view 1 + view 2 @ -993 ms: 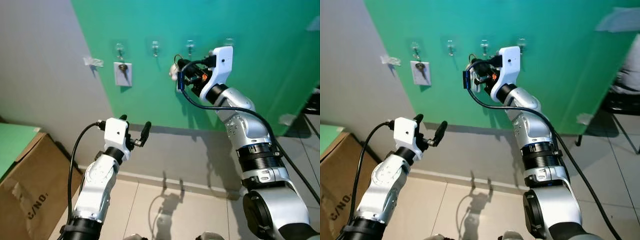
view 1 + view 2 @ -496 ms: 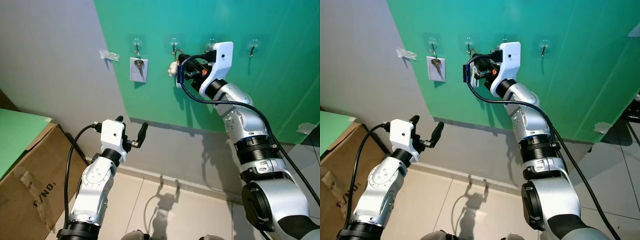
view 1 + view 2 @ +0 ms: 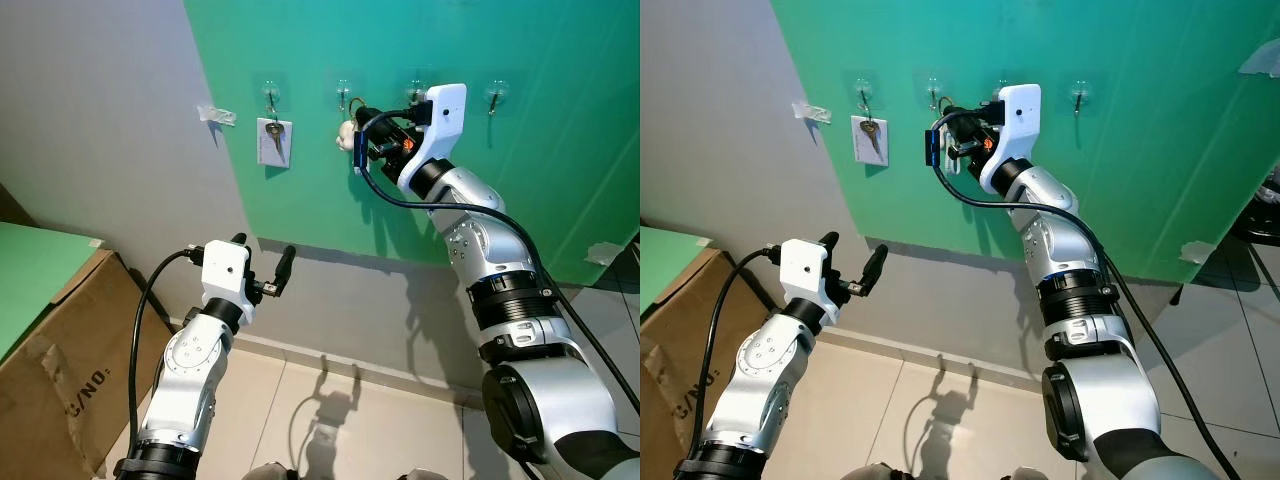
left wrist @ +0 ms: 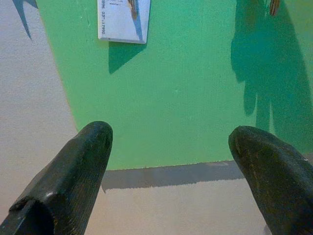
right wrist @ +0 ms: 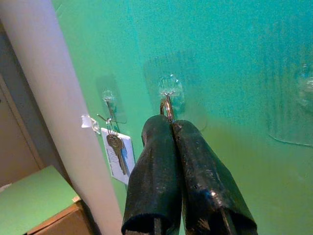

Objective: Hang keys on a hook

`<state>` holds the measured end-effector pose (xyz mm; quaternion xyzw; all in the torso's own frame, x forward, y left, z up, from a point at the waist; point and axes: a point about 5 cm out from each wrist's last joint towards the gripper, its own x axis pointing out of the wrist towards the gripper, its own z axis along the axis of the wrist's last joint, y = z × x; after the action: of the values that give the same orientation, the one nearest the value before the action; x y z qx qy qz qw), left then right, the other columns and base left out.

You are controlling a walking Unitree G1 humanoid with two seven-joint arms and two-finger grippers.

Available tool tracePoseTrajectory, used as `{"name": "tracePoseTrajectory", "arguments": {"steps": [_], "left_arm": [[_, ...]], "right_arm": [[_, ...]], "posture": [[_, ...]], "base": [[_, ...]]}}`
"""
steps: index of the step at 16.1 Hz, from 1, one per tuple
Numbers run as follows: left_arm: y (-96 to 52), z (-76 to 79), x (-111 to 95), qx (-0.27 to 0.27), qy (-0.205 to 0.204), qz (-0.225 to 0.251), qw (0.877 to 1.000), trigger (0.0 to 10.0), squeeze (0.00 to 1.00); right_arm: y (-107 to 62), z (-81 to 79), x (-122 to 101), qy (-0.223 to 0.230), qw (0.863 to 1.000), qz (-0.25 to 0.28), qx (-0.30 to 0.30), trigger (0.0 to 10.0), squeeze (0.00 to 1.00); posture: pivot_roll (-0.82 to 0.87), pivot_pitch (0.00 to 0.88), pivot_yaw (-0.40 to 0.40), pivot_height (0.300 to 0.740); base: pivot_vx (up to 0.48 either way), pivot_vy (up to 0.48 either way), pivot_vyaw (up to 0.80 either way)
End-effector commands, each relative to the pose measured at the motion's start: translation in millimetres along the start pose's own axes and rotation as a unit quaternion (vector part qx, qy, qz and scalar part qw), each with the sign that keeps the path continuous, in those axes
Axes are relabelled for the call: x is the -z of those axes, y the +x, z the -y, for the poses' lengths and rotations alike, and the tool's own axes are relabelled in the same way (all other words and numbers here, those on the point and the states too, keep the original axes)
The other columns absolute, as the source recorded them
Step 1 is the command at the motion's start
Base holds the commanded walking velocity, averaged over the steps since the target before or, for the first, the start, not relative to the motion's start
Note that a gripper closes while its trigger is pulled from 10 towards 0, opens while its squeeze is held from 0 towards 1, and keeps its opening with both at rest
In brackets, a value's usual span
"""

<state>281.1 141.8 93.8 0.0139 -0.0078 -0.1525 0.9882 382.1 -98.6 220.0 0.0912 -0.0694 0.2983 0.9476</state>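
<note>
We note the right gripper, upper centre, fingers pinching the key ring against the hook. Left gripper, lower left, fingers spread.

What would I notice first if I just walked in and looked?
First, the bright green wall with a row of clear hooks. The robot's right hand reaches up to the second hook, pinching a key ring against it. On the first hook a key with a white tag already hangs.

Key ring at hook, R fingers clamped.
</note>
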Motion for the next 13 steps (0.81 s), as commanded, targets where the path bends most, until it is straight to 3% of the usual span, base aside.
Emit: {"name": "tracePoseTrajectory", "arguments": {"steps": [1, 13], "left_arm": [[-0.7, -1.3, -3.2, -0.002, 0.004, 0.003, 1.000, 10.0, 0.00], [0.9, -0.3, -3.1, -0.002, 0.003, 0.003, 1.000, 10.0, 0.00]], "right_arm": [[4.4, -5.0, -7.1, 0.001, 1.000, 0.009, -0.020, 0.0, 0.00], [3.3, -16.1, -6.9, -0.004, 0.997, -0.007, -0.072, 0.0, 0.00]], "posture": [[-0.11, 0.000, 0.074, 0.740], [-0.11, 0.000, 0.072, 0.740]], "base": [[0.000, 0.000, 0.00], [0.000, 0.000, 0.00]]}}
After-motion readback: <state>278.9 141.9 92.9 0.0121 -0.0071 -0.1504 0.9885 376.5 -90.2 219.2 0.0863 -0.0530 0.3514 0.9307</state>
